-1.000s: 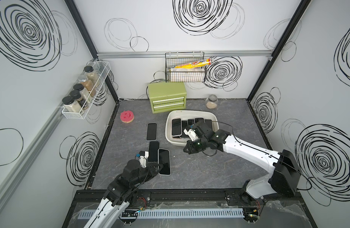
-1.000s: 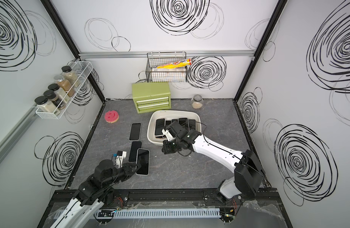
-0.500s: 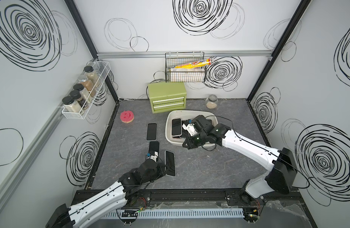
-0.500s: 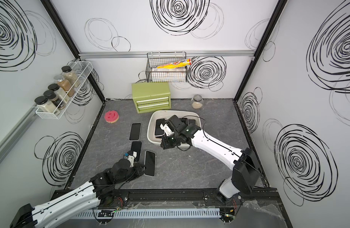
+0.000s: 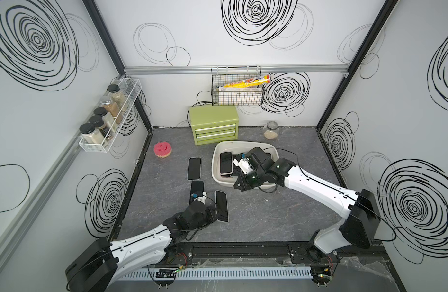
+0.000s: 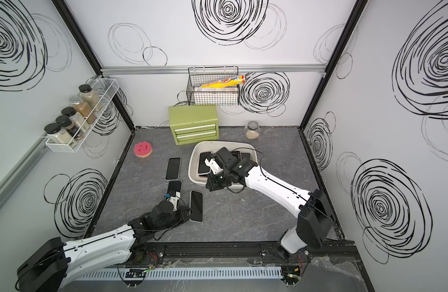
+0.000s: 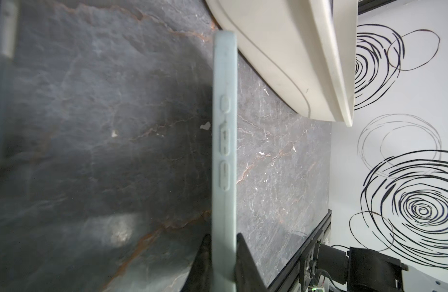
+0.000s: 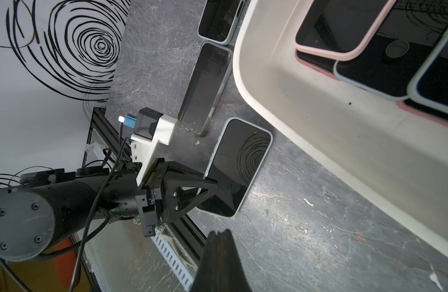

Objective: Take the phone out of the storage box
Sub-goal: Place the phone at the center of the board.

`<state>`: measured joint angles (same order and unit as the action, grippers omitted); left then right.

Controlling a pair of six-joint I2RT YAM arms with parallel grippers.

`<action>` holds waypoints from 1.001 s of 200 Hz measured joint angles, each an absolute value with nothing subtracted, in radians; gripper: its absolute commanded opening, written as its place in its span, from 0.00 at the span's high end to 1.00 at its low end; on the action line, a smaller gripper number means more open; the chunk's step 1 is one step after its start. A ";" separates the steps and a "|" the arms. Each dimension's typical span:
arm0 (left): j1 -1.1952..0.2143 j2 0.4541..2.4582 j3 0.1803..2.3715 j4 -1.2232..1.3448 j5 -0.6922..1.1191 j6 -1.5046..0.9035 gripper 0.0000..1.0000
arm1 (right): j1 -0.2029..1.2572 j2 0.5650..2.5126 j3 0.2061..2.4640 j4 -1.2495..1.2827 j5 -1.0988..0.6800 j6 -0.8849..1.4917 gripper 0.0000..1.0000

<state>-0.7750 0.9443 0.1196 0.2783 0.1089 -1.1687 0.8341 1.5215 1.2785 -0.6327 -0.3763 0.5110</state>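
The storage box is a white tub at mid table, also seen in a top view and both wrist views. Several phones lie stacked inside it. My left gripper is shut on the near end of a pale-cased phone. That phone lies low and tilted over the table in front of the box. My right gripper is shut and empty, hanging by the box's front rim.
Two more phones lie on the table left of the box. A green drawer chest and a glass jar stand at the back, a pink sponge at back left. A wire basket and a spice rack hang on the walls.
My left arm has stretched out low over the table and carried the pale-cased phone a little to the right. My right wrist has barely moved at the box's front rim; its jaws stayed shut.
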 measured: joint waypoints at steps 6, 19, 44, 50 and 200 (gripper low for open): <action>-0.768 0.971 0.121 0.309 0.117 -1.162 1.00 | 0.834 1.522 1.279 -0.633 -0.377 0.509 1.00; -0.759 1.028 0.128 0.364 0.136 -1.152 1.00 | 0.834 1.522 1.279 -0.633 -0.379 0.507 1.00; -0.736 1.118 0.157 0.428 0.166 -1.122 1.00 | 0.834 1.522 1.279 -0.633 -0.381 0.505 1.00; -0.731 1.129 0.161 0.434 0.173 -1.116 1.00 | 0.834 1.522 1.278 -0.633 -0.382 0.505 1.00; -0.685 1.168 0.191 0.353 0.180 -1.040 0.47 | 0.834 1.521 1.225 -0.628 -0.387 0.509 1.00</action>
